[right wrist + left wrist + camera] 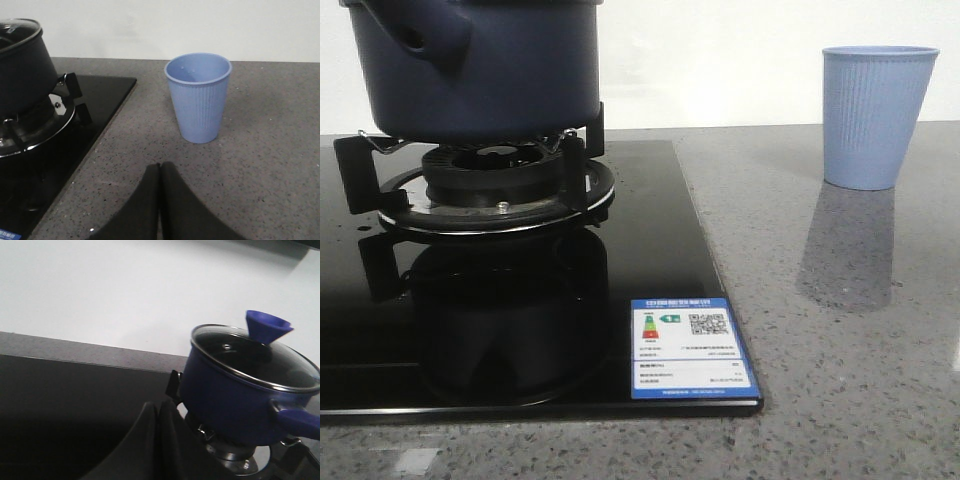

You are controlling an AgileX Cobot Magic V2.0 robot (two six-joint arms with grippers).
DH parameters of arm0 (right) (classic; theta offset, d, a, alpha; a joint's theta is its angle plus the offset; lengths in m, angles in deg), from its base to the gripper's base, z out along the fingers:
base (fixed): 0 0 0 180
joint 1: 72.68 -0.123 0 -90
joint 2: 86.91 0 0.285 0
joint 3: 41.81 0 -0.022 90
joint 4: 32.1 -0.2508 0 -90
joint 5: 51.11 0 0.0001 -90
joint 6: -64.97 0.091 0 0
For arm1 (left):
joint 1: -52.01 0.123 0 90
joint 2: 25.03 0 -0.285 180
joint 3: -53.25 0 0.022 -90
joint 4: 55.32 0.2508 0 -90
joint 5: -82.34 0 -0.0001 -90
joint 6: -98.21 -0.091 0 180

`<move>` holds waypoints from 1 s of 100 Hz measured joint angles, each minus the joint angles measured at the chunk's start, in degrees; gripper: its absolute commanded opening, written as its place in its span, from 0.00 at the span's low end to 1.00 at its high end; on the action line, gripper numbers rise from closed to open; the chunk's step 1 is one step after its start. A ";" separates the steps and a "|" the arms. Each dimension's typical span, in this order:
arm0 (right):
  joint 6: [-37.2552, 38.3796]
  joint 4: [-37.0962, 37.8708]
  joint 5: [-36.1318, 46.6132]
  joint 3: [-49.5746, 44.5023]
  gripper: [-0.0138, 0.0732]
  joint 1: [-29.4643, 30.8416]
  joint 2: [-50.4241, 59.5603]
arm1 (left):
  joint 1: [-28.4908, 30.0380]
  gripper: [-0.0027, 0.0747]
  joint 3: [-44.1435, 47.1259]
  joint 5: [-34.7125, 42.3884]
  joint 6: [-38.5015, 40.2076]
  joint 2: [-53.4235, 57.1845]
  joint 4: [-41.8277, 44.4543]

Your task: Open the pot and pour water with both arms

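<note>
A large round dark navy-blue pot (480, 65), glass lid on, sits on the black gas burner (490, 185) at ten o'clock. A light blue ribbed cup (875, 115) stands on the grey speckled table (840, 330) at two o'clock. The left gripper (159, 412) and right gripper (160, 172) both have fingers pressed together, holding nothing.

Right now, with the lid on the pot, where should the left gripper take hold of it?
Probably the lid's flared blue knob. It stands proud at the lid's centre, so come from above and pinch below the flare. The left gripper looks shut; open it first.
</note>
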 measured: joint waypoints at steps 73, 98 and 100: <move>-2.28 0.12 -0.12 3.74 0.77 -1.38 -6.13 | -21.74 0.74 -15.67 14.42 -3.52 -31.95 0.14; -2.28 0.12 -0.63 3.74 0.77 -1.38 -6.13 | -21.88 0.74 -22.07 18.11 -3.52 -44.68 0.50; -2.28 0.12 -0.63 3.74 0.77 -1.38 -6.13 | -21.88 0.74 -22.56 18.29 -3.52 -45.53 0.63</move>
